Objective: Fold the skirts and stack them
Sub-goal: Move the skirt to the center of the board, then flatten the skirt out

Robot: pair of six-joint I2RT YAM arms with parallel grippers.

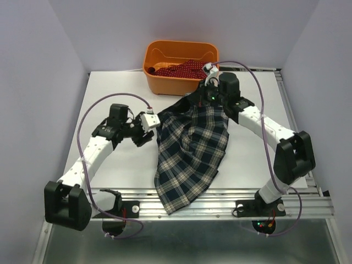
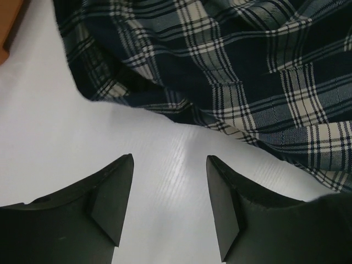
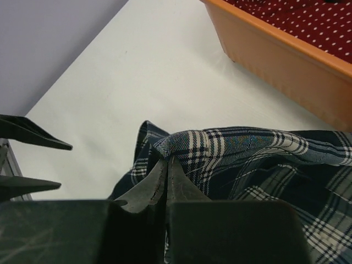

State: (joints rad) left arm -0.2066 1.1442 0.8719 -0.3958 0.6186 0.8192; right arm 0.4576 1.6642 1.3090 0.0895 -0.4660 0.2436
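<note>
Where the tartan skirt [image 1: 192, 154] lay: spread down the middle of the tabletop [image 1: 253, 165], waist end toward the tub [image 1: 154, 55], and its near hem reached over the front rail [image 1: 297, 206].
Right gripper [image 1: 211, 89]: closed tight on a bunched fold at the far edge of the tartan skirt [image 3: 247, 165]. In the right wrist view the right gripper [image 3: 166, 165] pinched that fold, which sat lifted off the tabletop [image 3: 137, 66].
Left gripper [image 1: 141, 136]: partly open and holding nothing. It hung just beside the skirt's left edge.
Left wrist view: the left gripper [image 2: 169, 159] framed bare tabletop [image 2: 82, 137]. The tartan skirt [image 2: 247, 82] lay just beyond the tips, apart from them.
Red skirt [image 1: 184, 70]: crumpled inside the tub, just behind the right gripper.
Tub in right wrist view: orange wall [image 3: 275, 49] near the pinched fold, red skirt [image 3: 297, 22] inside.
</note>
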